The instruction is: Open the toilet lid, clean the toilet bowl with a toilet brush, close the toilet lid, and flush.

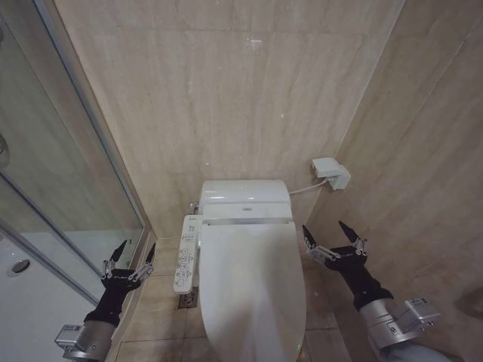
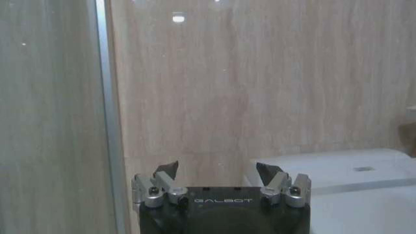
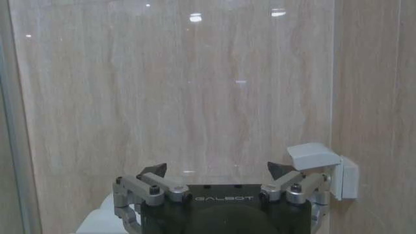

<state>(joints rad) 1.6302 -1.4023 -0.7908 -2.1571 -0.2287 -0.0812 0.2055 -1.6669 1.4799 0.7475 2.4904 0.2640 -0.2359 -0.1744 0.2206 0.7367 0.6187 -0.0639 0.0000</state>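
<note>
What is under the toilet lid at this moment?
The toilet lid lies shut, so everything beneath it is covered and cannot be seen. Beside it sits the button panel. The left gripper and right gripper hover open on either side.

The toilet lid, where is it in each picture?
Head view: the toilet lid lies shut, bottom centre, between both open grippers.
Left wrist view: its white top fills the lower right corner.
Right wrist view: I can't tell.
Shared landmark: the beige tiled wall.

Beige marble walls (image 1: 226, 98), tiled floor (image 1: 155, 302), glass partition (image 1: 45, 166) (framed)
</note>
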